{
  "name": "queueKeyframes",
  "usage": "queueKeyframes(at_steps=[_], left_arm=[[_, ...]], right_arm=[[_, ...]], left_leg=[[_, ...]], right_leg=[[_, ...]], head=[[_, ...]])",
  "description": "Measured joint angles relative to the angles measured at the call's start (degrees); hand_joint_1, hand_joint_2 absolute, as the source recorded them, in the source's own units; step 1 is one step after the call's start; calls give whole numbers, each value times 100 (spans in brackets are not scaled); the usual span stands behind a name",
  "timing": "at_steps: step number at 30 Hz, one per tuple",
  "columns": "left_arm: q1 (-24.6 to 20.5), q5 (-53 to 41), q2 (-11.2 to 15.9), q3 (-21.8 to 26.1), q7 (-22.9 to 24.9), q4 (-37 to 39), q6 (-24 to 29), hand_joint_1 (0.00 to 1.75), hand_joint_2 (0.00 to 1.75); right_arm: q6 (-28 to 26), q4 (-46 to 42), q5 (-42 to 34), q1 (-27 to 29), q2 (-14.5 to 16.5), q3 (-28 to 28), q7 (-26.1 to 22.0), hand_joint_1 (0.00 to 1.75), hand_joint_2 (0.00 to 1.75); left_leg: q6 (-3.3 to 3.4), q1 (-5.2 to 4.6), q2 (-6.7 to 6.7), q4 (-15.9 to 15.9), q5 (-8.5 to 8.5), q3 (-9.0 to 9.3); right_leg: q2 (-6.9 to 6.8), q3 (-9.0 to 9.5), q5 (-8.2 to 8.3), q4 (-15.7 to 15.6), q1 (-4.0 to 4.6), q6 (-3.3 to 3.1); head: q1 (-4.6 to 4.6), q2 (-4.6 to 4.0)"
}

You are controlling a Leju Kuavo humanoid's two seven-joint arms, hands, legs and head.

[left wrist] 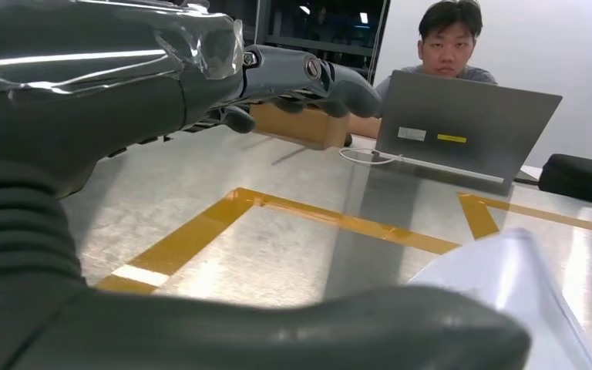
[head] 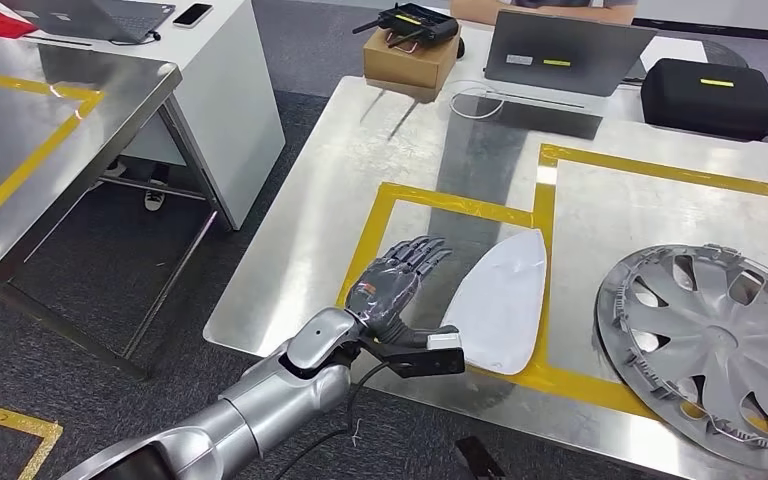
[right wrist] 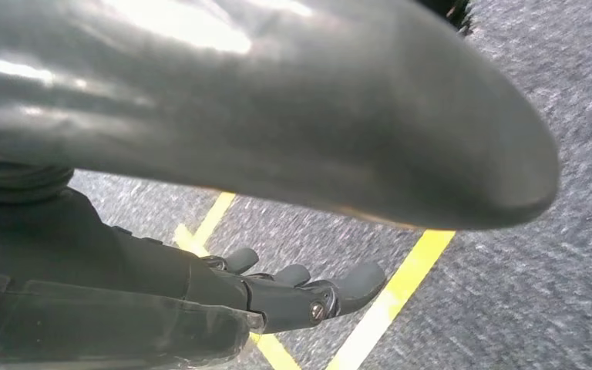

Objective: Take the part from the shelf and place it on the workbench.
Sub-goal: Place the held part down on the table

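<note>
Nearest me, my left hand (head: 397, 285) hovers over the workbench (head: 380, 170) near its front edge, fingers spread, holding nothing. Just beside it lies the white part (head: 500, 300), flat inside the yellow tape outline (head: 460, 205), bare steel around it. Past it rests a hubcap (head: 710, 340). Down by the grey floor (right wrist: 524, 293), my right hand (right wrist: 301, 293) hangs with fingers apart, empty; the left wrist view catches a laptop (left wrist: 462, 127).

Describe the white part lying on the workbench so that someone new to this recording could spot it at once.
Start at the steel workbench marked with yellow tape. Inside the left taped rectangle, just beside the robot's open left hand, lies a curved white teardrop-shaped plastic panel, its point aimed at the grey laptop. Unlike the round silver spoked hubcap in the neighbouring rectangle, it is plain, smooth and without holes.
</note>
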Motion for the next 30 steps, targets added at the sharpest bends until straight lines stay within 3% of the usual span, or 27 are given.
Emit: queueKeyframes(at_steps=[2, 4, 7, 8, 9, 10, 12, 13, 15, 18, 20, 22, 23, 24, 25, 27, 28, 30], left_arm=[[26, 183, 26, 49, -139, -28, 30, 0, 0], [73, 436, 69, 121, -347, -128, 65, 0, 0], [266, 1170, 164, 229, -717, -482, -120, 0, 0], [384, 1609, 214, 253, -824, -682, -312, 0, 0], [512, 2175, 270, 268, -896, -933, -591, 0, 0], [634, 2888, 328, 272, -905, -1243, -969, 0, 0], [830, 4553, 473, 259, -797, -1987, -1877, 0, 0], [899, 5372, 561, 243, -731, -2387, -2323, 0, 0], [1009, 6583, 784, 193, -676, -3145, -2954, 0, 0], [1170, 7357, 1132, 139, -693, -4098, -3361, 0, 0], [1254, 7491, 1287, 127, -728, -4534, -3473, 0, 0], [1370, 7560, 1424, 128, -762, -4839, -3556, 0, 0], [1447, 7581, 1490, 138, -777, -4955, -3588, 0, 0], [1524, 7592, 1549, 158, -790, -5061, -3613, 0, 0], [1598, 7595, 1602, 191, -802, -5165, -3631, 0, 0], [1732, 7579, 1689, 286, -818, -5359, -3652, 0, 0], [1787, 7563, 1728, 340, -823, -5450, -3659, 0, 0], [1880, 7503, 1788, 432, -826, -5604, -3679, 0, 0]], right_arm=[[12, 1, 2, 17, 3, -8, -4, 0, 0], [21, 2, 3, 30, 4, -25, -20, 0, 0], [10, 3, 2, 71, 3, -72, -86, 0, 0], [-3, 5, 2, 92, 1, -92, -119, 0, 0], [-21, 7, 1, 112, -3, -116, -155, 0, 0], [-38, 9, -3, 127, -7, -142, -187, 0, 0], [-42, 10, -10, 142, -9, -195, -238, 0, 0], [-26, 13, -15, 142, -17, -223, -255, 0, 0], [32, 20, -46, 162, -49, -284, -301, 0, 0], [55, 33, -129, 247, -127, -400, -406, 0, 0], [42, 48, -158, 300, -181, -472, -467, 0, 0], [37, 66, -167, 351, -222, -526, -509, 0, 0], [35, 74, -162, 378, -238, -546, -523, 0, 0], [32, 79, -151, 400, -251, -559, -531, 0, 0], [27, 82, -130, 413, -262, -566, -533, 0, 0], [8, 84, -82, 408, -277, -572, -529, 0, 0], [-4, 84, -62, 400, -279, -573, -522, 0, 0], [-23, 83, -37, 386, -277, -575, -499, 0, 0]], left_leg=[[-29, 19, 2, 29, -26, -19], [-94, 44, 7, 290, -208, -135], [-182, 85, 14, 1348, -693, -638], [-186, 91, 15, 1599, -749, -771], [-172, 93, 15, 1643, -698, -810], [-139, 89, 15, 1456, -547, -737], [-6, 59, 14, 682, -172, -371], [62, 34, 20, 352, -63, -212], [149, -22, 33, 67, -33, -70], [167, -8, 41, -88, 33, 25], [177, 33, 50, -190, 111, 96], [186, 25, 54, -193, 137, 85], [180, 25, 53, -184, 142, 70], [174, 26, 51, -170, 145, 52], [166, 29, 49, -150, 148, 33], [137, 36, 45, -89, 146, -12], [108, 26, 42, -45, 140, -41], [35, 6, 35, 14, 147, -95]], right_leg=[[10, -5, 12, -2, -11, -86], [13, 12, 18, -11, -40, -156], [12, 19, 11, -10, -26, -200], [13, 20, 8, -9, -16, -204], [17, 23, 5, -9, -3, -207], [23, 28, 2, -9, 12, -209], [39, 39, -1, -13, 32, -210], [44, 36, -1, -16, 51, -208], [42, 22, -1, -24, 48, -190], [20, 2, -45, 14, 55, -151], [8, -178, -268, 422, 56, -178], [6, -513, -600, 1189, 37, -197], [6, -645, -705, 1488, 22, -175], [4, -681, -727, 1591, 7, -127], [1, -597, -659, 1451, -11, -62], [-12, -177, -396, 673, -47, 53], [-13, 8, -276, 318, -51, 64], [-10, 152, -160, 28, -33, -3]], head=[[-5, 0], [-23, 0], [-44, 0], [-44, 0], [-45, 0], [-45, 0], [-43, 0], [-31, 0], [-20, 0], [-28, 0], [-14, 0], [1, 0], [4, 0], [4, 0], [6, 0], [6, 0], [5, 0], [-2, 0]])
